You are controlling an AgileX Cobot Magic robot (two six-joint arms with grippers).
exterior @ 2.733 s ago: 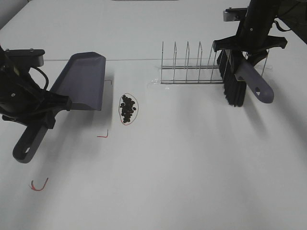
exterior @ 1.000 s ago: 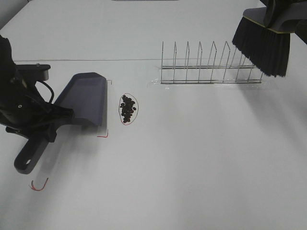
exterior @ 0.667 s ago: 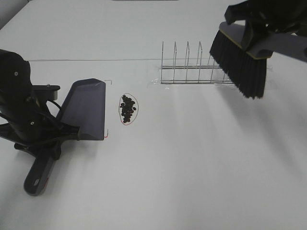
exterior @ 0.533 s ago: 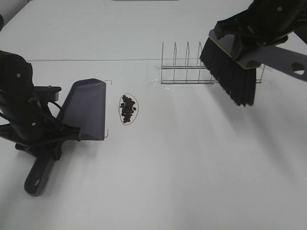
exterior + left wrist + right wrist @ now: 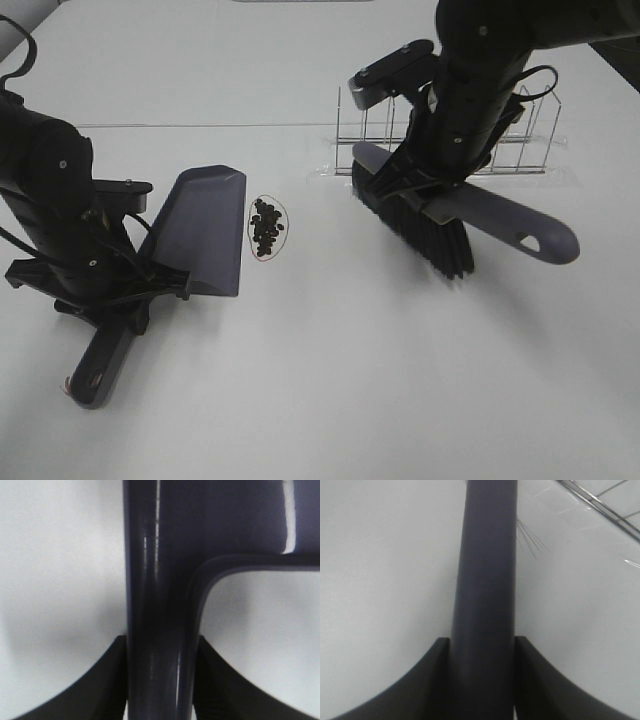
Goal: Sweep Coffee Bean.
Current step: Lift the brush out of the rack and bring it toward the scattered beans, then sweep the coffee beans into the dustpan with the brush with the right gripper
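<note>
The coffee beans (image 5: 267, 225) lie in a small dark cluster inside a thin red string loop on the white table. A dark grey dustpan (image 5: 204, 232) rests just left of them, its front edge close to the loop. My left gripper (image 5: 118, 300) is shut on the dustpan handle (image 5: 157, 605). A dark brush (image 5: 415, 225) hangs low over the table to the right of the beans, bristles down. My right gripper (image 5: 440, 185) is shut on the brush handle (image 5: 485, 590).
A wire dish rack (image 5: 450, 140) stands behind the brush at the back right; part of it shows in the right wrist view (image 5: 600, 500). A red mark (image 5: 68, 380) peeks out beside the dustpan handle's end at the front left.
The right arm swung the brush left from above the rack to near the beans. The left arm shifted the dustpan right, toward the beans.
</note>
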